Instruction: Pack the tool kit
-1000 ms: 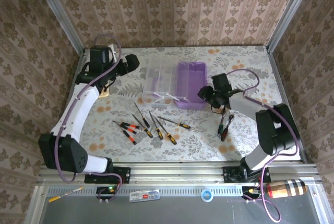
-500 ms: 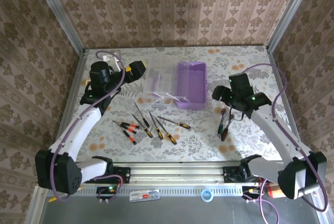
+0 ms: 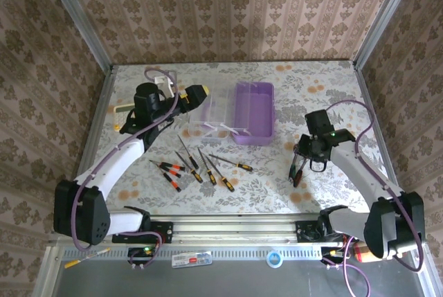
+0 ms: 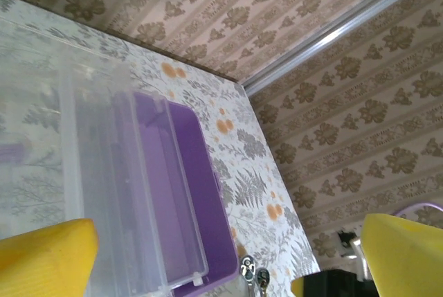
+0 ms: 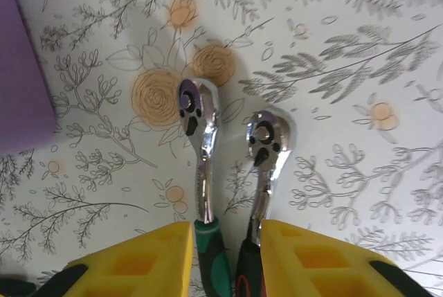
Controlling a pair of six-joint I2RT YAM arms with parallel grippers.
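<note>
Where screwdrivers [image 3: 197, 165] lie scattered by the table's [image 3: 277, 190] near edge, the right gripper [image 3: 305, 158] hovers above two ratchets [image 3: 297, 172], jaws apart. Farther back, the left gripper [image 3: 196, 96] hangs, jaws spread wide, over the clear tray [image 3: 211, 113] beside the purple box [image 3: 253, 111].

top: high behind, looking down on table [image 3: 271, 190] | left wrist: slanted, looking across purple box [image 4: 201, 200] | right wrist: straight down, tight on ratchets [image 5: 202, 165] | box's in all three

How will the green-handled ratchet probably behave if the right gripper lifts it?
The green-handled ratchet looks like solid metal, so it is probably rigid and heavy for its size. Its polished chrome shaft may slip in the right gripper; the handle seems a safer hold.
</note>
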